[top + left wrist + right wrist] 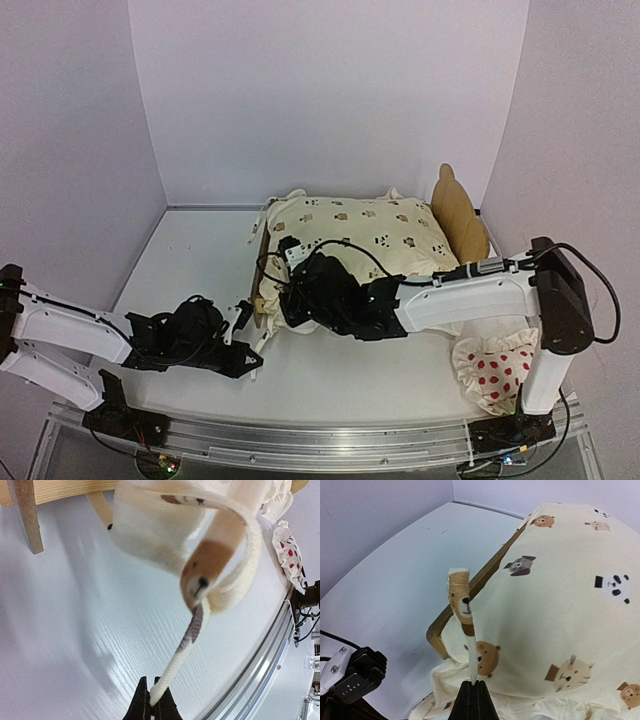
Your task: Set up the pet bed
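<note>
- Top external view: the light plywood pet bed (459,214) stands at the back middle of the white worktop (195,262). Its tall scalloped headboard is at the right end, near the right wall.
- A cream ruffled fabric cover with small animal prints (360,235) bulges over the bed and hides most of the frame. Only the headboard and a strip of the left rail show.
- A white ruffled pillow with red dots (495,368) lies on the worktop at the near right, beside the right arm's base and apart from the bed.
- Both arms extend to the bed's left end. The left arm runs low over the worktop from the near left, and the right arm crosses in front of the bed.
- Left wrist view: the left fingers (141,706) are pressed fully together on a thin tie strap of the cream cover. The strip rises from them to the bunched fabric above, and a wooden rail and one leg of the bed show at the top left.
- Right wrist view: the right fingers (465,705) are also clamped tight, pinching a narrow upright tie strap of the cover printed with a bear face. Beside the strap, the bed's wooden corner rail pokes out from under the fabric.
</note>
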Action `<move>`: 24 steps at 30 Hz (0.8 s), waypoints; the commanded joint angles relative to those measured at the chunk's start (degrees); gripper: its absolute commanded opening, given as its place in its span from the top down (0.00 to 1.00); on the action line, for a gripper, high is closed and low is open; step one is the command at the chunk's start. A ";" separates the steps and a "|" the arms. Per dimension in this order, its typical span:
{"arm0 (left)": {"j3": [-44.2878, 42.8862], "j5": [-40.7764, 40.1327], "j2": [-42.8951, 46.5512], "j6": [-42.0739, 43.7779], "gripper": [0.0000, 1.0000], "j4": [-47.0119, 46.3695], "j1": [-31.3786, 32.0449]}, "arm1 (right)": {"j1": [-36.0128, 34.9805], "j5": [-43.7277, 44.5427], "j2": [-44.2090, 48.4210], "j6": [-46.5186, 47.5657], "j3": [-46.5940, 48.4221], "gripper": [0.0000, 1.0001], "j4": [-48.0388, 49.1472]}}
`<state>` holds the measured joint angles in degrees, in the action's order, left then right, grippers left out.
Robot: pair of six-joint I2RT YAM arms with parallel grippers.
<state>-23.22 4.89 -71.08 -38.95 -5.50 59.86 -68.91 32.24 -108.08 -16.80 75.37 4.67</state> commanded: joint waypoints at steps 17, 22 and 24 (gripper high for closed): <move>-2.95 -8.07 -10.78 5.08 1.00 1.64 -3.99 | 12.89 -6.47 1.34 5.09 12.74 1.00 -3.30; -3.54 -7.29 -13.45 5.72 1.00 1.76 -6.82 | 14.91 -7.69 1.18 5.12 14.93 1.00 -3.93; -3.99 -7.51 -14.39 5.03 1.00 2.41 -7.89 | 15.63 -8.09 1.25 5.36 15.69 1.00 -4.33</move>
<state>-26.29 -1.76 -83.17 -34.44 -5.86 53.83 -54.88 24.65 -107.85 -12.07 87.04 -0.53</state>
